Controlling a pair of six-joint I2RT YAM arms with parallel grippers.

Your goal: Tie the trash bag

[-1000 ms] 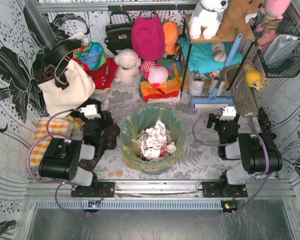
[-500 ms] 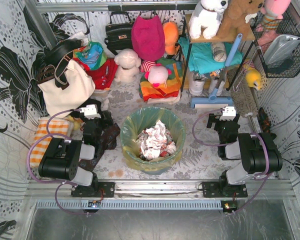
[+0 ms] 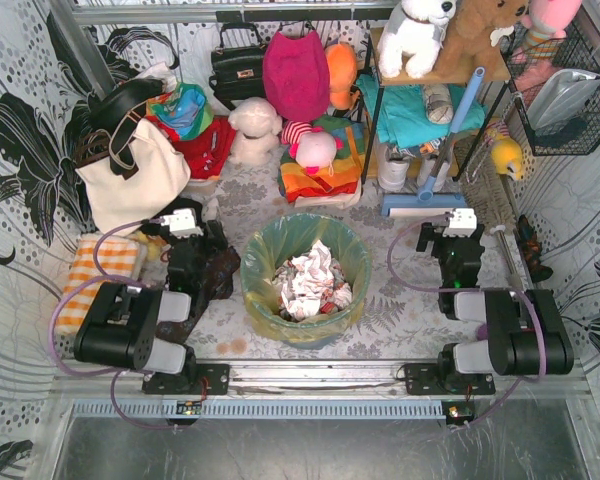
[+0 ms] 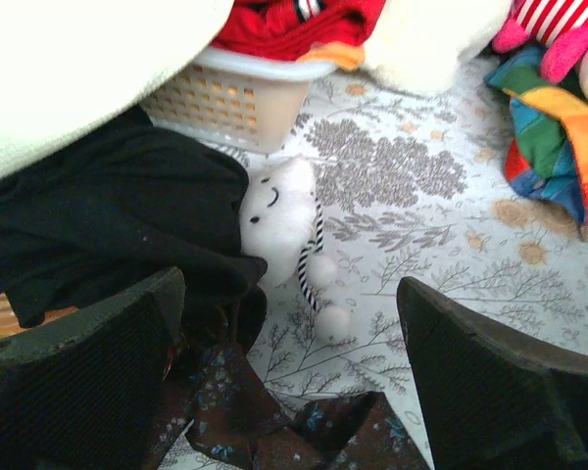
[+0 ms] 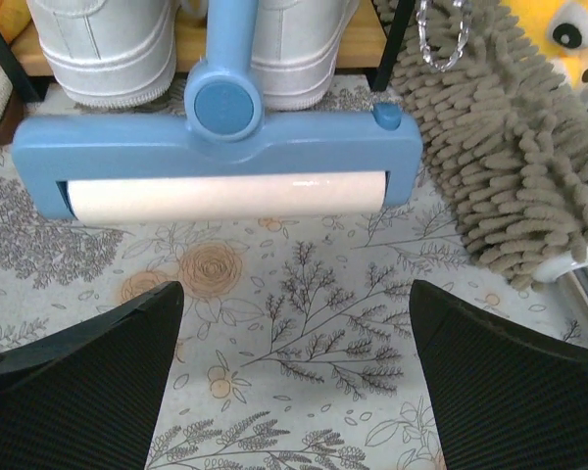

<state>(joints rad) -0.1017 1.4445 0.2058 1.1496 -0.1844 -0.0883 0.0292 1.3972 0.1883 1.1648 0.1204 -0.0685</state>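
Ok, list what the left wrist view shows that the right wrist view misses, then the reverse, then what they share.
Only the left wrist view: a small white plush with a striped scarf, black cloth, a cream slotted basket and a rainbow-striped cloth. Only the right wrist view: a blue roller, white shoes behind it and a grey shaggy mop head. Both: the floral table cover, plus the left gripper and the right gripper respectively, jaws wide open and empty. Neither shows the trash bag.
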